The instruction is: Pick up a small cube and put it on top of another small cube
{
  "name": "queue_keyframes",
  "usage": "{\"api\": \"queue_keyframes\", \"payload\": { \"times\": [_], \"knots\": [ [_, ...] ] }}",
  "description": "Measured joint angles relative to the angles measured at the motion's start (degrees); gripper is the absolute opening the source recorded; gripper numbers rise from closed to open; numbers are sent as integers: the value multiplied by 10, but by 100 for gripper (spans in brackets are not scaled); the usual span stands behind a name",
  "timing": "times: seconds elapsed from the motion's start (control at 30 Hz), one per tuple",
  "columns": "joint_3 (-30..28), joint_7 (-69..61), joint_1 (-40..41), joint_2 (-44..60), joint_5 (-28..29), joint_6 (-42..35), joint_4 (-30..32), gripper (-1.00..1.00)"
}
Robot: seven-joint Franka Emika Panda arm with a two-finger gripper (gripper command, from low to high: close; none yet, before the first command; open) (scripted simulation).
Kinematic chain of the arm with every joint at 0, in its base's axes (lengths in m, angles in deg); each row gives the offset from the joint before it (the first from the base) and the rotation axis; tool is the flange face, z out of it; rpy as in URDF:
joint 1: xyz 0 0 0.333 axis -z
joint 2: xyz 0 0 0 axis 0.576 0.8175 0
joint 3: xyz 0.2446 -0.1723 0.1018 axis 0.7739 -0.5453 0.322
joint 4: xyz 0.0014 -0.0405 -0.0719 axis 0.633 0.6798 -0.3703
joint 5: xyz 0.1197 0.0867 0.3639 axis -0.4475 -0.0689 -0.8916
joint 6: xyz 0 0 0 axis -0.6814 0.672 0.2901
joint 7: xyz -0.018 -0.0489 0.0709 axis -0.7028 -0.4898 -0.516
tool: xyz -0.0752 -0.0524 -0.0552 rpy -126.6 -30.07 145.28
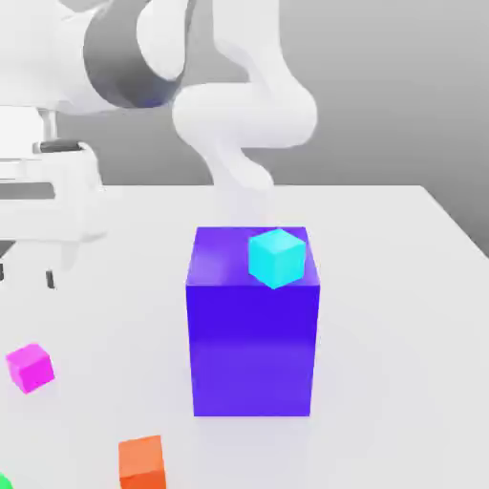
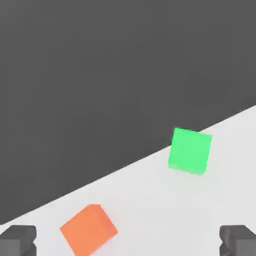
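So the gripper (image 1: 26, 277) hangs up at about 9 o'clock in the exterior view, fingers spread wide with nothing between them. In the hand view both fingertips (image 2: 17, 239) sit far apart, nothing pinched.

The small magenta cube (image 1: 30, 368) sits on the white table (image 1: 401, 315) around 8 o'clock, below the gripper and well apart from the big purple-blue block (image 1: 253, 334) in the middle. A cyan cube (image 1: 277, 257) rests on top of that block, near its front right corner. An orange cube (image 1: 141, 461) lies down at 7 o'clock. The hand view also catches a green cube (image 2: 189, 150) close to the table edge, near the orange one.
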Motion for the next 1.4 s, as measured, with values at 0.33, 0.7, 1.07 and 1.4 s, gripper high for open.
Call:
{"api": "queue_keyframes", "payload": {
  "times": [0.33,0.7,1.07,1.4],
  "knots": [
    [-11,-60,100,191,-59,99,34,0],
    [80,-123,176,275,-143,157,12,-100],
    [-8,-26,89,181,-3,43,-14,-100],
    [48,-40,48,258,22,-82,-219,-100]
  ]
}}
